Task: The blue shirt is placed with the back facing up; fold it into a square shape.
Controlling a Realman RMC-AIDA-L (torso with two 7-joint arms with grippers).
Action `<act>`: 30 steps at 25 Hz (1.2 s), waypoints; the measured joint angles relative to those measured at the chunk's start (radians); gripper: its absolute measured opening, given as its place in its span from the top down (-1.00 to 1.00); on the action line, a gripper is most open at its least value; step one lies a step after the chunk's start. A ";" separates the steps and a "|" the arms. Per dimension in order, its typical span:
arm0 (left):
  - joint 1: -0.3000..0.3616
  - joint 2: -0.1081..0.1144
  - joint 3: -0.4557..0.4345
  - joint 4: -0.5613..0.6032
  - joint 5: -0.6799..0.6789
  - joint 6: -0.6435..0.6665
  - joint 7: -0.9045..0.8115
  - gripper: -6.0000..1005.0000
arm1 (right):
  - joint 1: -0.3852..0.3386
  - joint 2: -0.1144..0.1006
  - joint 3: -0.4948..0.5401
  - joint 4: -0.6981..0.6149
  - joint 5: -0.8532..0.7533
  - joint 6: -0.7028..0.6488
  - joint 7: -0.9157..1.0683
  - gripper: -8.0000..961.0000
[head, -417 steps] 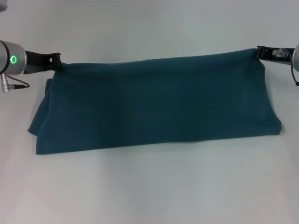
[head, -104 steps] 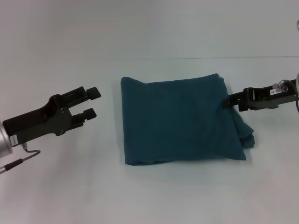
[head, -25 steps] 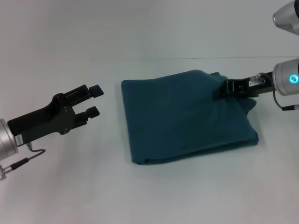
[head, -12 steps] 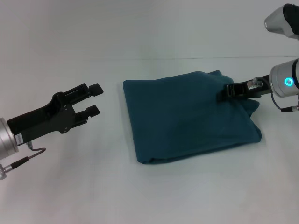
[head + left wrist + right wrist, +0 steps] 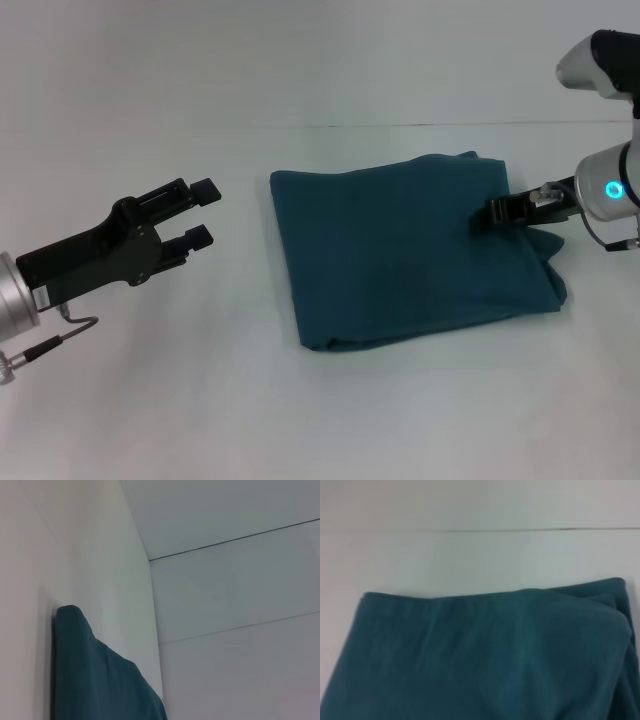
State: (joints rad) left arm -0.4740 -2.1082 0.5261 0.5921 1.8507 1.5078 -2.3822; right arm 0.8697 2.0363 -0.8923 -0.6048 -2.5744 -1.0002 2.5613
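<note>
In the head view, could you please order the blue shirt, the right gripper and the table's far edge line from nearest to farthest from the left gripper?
From the left gripper:
1. The blue shirt, lying just to its right at table centre.
2. The table's far edge line, up behind it.
3. The right gripper, across the shirt at its right edge.

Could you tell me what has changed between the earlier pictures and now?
The blue shirt, a long band held at both ends earlier, is now a rough square. In the last second the right gripper, at the shirt's right edge, has dragged it toward the robot's right. The left gripper let go and has stayed open, clear of the cloth, on the left.
</note>
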 joint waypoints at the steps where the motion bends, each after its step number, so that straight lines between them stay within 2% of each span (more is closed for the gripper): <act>1: 0.000 0.000 0.000 0.000 0.000 0.000 0.000 -0.62 | 0.002 0.002 -0.005 0.002 -0.005 0.005 0.004 0.71; 6: 0.004 0.001 0.000 0.000 -0.001 0.000 0.000 -0.62 | 0.005 0.010 -0.061 -0.001 -0.029 0.033 0.040 0.32; 10: 0.007 0.001 -0.010 -0.001 -0.001 0.000 0.000 -0.62 | 0.005 0.019 -0.096 -0.036 -0.071 0.043 0.089 0.18; 14: 0.008 0.001 -0.011 -0.002 -0.001 -0.007 0.000 -0.62 | -0.005 0.042 -0.097 -0.100 -0.103 0.046 0.111 0.04; 17: 0.008 0.001 -0.011 -0.002 -0.001 -0.009 0.000 -0.62 | -0.005 0.045 -0.093 -0.107 -0.102 0.074 0.112 -0.06; 26: 0.006 0.000 -0.011 -0.002 -0.001 -0.012 0.001 -0.62 | 0.003 0.056 -0.111 -0.083 -0.098 0.210 0.103 -0.05; 30: 0.006 0.001 -0.011 -0.001 -0.001 -0.014 0.001 -0.62 | 0.003 0.060 -0.155 -0.083 -0.078 0.241 0.101 -0.05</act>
State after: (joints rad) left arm -0.4679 -2.1077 0.5154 0.5906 1.8500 1.4934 -2.3811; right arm 0.8725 2.0959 -1.0471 -0.6881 -2.6521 -0.7588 2.6621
